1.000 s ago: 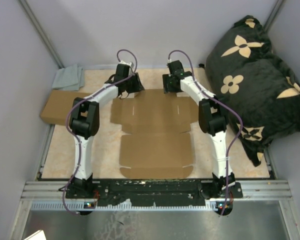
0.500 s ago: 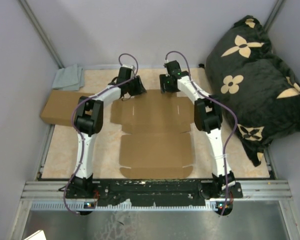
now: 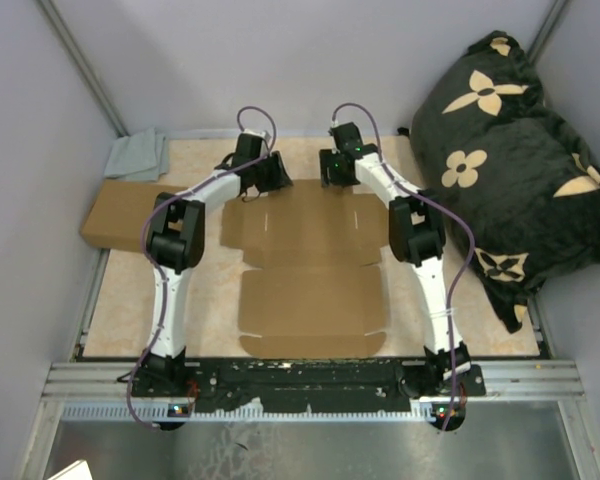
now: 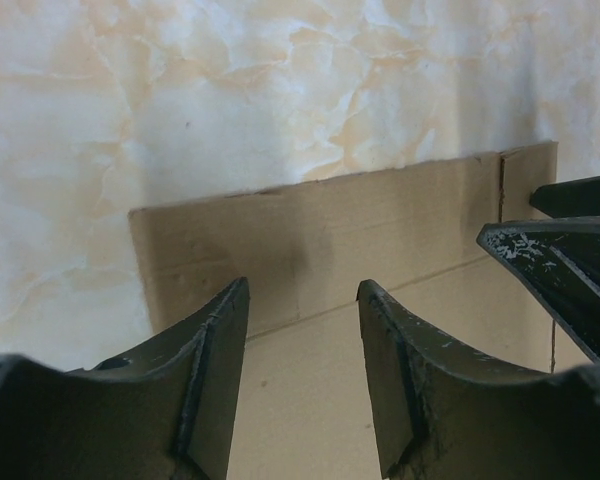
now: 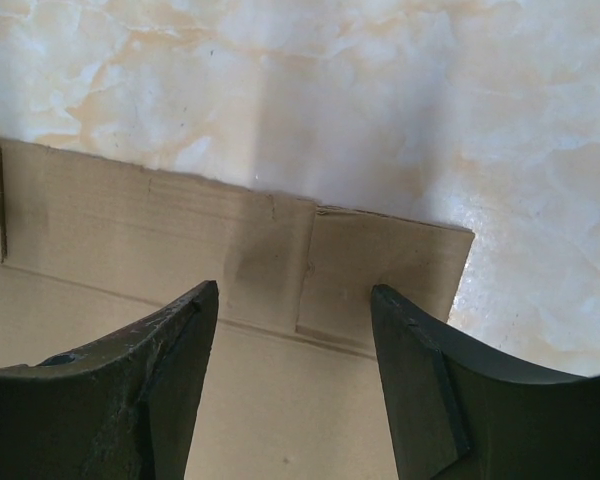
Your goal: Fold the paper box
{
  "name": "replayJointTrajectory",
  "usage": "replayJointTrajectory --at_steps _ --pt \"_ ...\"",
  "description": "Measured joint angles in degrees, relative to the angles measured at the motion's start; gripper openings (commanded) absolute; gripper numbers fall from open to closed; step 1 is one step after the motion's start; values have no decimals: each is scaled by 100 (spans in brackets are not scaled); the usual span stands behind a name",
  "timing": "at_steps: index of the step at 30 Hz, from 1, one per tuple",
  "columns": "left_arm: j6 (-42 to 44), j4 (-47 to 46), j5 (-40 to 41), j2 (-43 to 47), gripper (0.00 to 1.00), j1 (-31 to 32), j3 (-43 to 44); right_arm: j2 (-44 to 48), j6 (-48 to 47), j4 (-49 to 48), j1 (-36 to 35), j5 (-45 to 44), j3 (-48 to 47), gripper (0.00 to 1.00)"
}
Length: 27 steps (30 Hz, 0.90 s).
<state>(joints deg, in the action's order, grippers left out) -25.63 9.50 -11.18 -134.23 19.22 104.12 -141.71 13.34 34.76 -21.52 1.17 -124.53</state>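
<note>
Marbled beige table (image 3: 130,300) fills the booth floor. A big black flower-print cushion (image 3: 510,170) slumps over its right edge, close by the right arm's elbow. Both arms reach to the far side. Vs 1 s ago their elbows sit further in & the wrists are nearer each other; vs 0.5 s ago hardly anything differs. The paper box (image 3: 315,270) hasn't shifted. It is a plain brown corrugated sheet, flat & unfolded mid-table btwn the arms, w/ a wider far panel, a narrower near panel, and creases & short slits showing. Its near edge lies close to the arm bases. Bare table shows to its left, a thinner strip to its right, and a band beyond its far edge up to the back wall. A closed shallow cardboard box (image 3: 115,215) sits at the left table edge, well apart from the sheet, w/ a grey cloth (image 3: 138,155) in the far-left corner behind it. Left gripper (image 3: 275,172) is over the far flap's left end, fingers spread, gripping nothing; its wrist view frames the flap's corner & far edge. Right gripper (image 3: 327,168) is over the flap's right end, fingers likewise spread w/ nothing held. Whether the tips touch the cardboard: can't tell.
</note>
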Motion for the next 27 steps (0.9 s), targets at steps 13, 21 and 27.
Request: replayJointTrajectory --at_steps 13,21,27 --pt "-76 105 629 3058 62 -544 -2396 2192 188 42 0 -826 1869 75" --pt "-417 -627 411 4577 62 -372 -5160 5309 601 -680 4 -785 5121 75" --pt "-459 -525 181 4557 63 -197 -5971 5827 925 -1010 -2 -323 7291 76"
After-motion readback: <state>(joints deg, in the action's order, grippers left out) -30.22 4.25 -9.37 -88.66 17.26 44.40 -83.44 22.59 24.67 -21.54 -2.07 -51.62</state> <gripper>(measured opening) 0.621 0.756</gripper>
